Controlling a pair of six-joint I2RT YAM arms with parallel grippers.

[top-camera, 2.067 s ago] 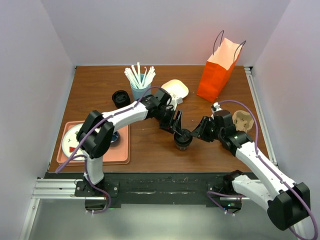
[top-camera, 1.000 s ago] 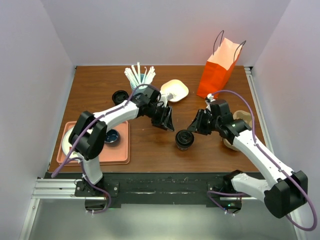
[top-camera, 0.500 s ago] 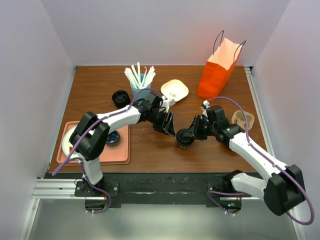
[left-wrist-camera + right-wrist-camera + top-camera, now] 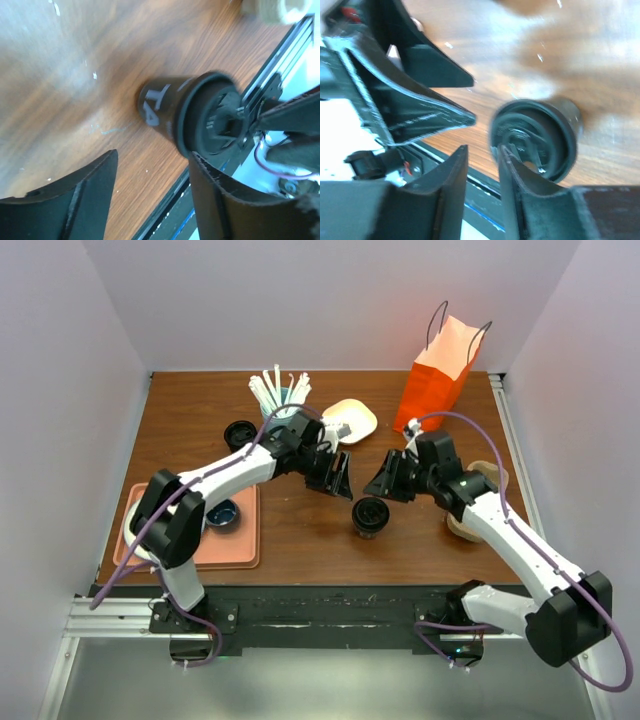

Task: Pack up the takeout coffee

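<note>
The takeout coffee (image 4: 370, 517), a black lidded cup with white lettering on its side, stands upright on the bare wood-grain table (image 4: 300, 545), near the middle and toward the near edge, touching nothing. Just beyond it hang my two grippers, tips turned toward each other. My left gripper (image 4: 341, 482) has its jaws wide apart and empty. My right gripper (image 4: 376, 485) has its jaws only narrowly parted, also empty. The cup is clear of both. Farther out, an orange paper bag (image 4: 437, 380) stands open at the far right. A cream dish (image 4: 350, 420) and a light blue tumbler of white straws (image 4: 278, 400) sit at the far middle, with a small black round container (image 4: 240, 434) beside the tumbler. A pink tray (image 4: 240, 545) at the near left carries a dark blue mug (image 4: 221, 512). A tan pulp holder (image 4: 488, 475) shows behind my right arm. Pale lilac walls (image 4: 300, 300) enclose the table on three sides, and a black mounting rail (image 4: 330, 605) runs along its near edge.
</note>
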